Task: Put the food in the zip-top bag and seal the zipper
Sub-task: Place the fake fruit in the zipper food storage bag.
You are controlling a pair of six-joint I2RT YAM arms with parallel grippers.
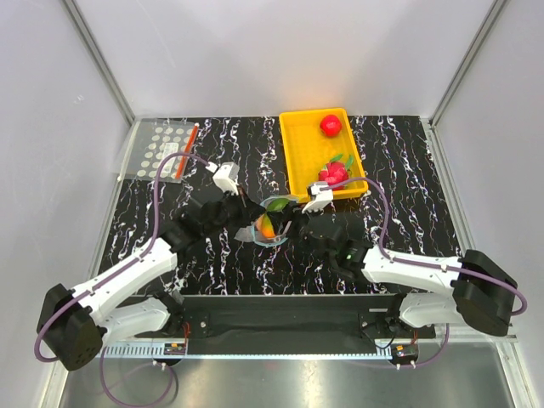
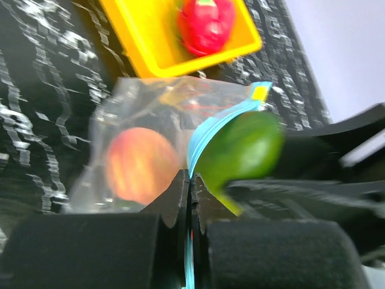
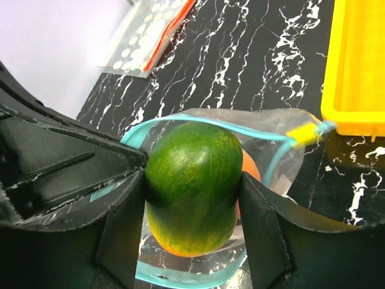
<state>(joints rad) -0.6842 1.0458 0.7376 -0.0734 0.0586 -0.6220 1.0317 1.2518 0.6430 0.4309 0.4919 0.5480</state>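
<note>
The right claw (image 3: pixel 192 178), half-spread around the orange-and-green fruit (image 3: pixel 189 159), holds it in the mouth of the zip-top bag (image 2: pixel 138 114) just beside the yellow tray (image 1: pixel 297 149), the left claw (image 2: pixel 190 185) pinched tight on the zipper (image 2: pixel 224 116); next, likely, a deeper push and release.

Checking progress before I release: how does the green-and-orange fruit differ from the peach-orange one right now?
The green-and-orange fruit is clamped in the right pincer at the open mouth of the bag. The peach-orange fruit lies loose inside the bag, deeper in. The green-and-orange fruit is elongated, while the peach-orange fruit is rounder. Both are glossy toy fruits.
</note>
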